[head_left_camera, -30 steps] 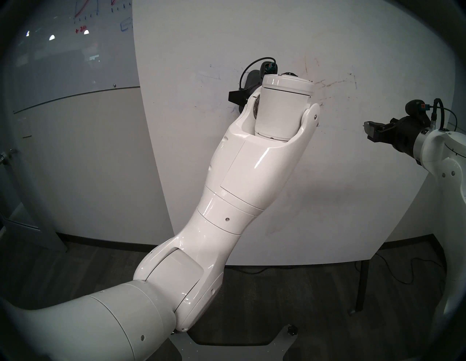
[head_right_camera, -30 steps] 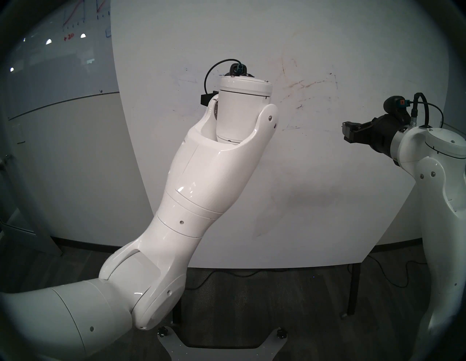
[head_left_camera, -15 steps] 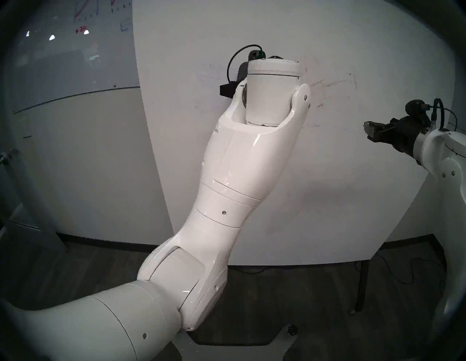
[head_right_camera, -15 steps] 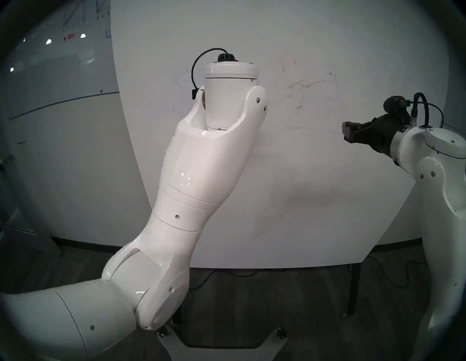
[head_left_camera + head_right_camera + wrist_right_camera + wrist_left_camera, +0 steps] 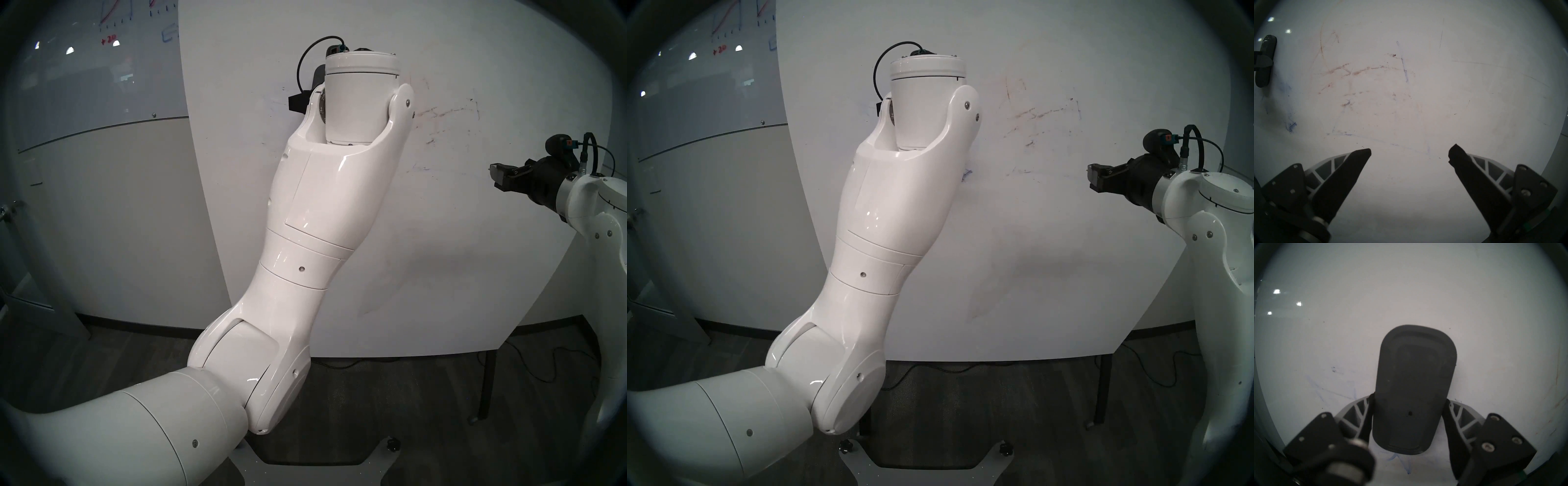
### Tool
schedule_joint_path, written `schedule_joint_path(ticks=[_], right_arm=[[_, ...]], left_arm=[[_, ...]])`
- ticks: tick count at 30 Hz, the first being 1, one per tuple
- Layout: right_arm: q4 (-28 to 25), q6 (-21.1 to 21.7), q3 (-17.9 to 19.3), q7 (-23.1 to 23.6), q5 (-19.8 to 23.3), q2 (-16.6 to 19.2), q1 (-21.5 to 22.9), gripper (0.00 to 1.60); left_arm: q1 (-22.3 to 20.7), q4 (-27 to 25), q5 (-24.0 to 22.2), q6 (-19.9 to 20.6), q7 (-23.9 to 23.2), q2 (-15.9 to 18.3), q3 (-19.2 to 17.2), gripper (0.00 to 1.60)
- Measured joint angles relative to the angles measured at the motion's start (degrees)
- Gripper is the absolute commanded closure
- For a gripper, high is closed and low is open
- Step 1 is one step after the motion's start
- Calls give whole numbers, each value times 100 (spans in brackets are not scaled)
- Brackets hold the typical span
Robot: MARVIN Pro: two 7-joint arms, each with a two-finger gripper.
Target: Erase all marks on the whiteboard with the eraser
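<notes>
Left fingers (image 5: 1454,426) clamped on eraser (image 5: 1413,389), pad flat against whiteboard (image 5: 1407,293); right fingers (image 5: 1356,169) spread wide, empty

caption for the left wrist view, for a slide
Left hand presses the grey eraser against the whiteboard.

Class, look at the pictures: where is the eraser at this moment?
In the left wrist view the eraser sits centre frame, clamped between the left gripper fingers, flat against the whiteboard.
</notes>
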Motion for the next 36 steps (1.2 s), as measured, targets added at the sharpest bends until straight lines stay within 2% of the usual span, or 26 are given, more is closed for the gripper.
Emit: schedule_joint_path(ticks=[12,21,28,36], right_arm=[[0,0,0,0,0,0,0,0],[0,-2,0,0,0,0,0,0],[0,-2,0,0,0,0,0,0],[0,-1,0,0,0,0,0,0]], left_arm=[[-429,170,241,-3,-16,-91,-138,160],[-635,387,184,-3,8,-157,-223,160],[-496,219,-24,-18,48,-205,-312,160],[-22,-43,-170,-48,71,-241,-267,160]])
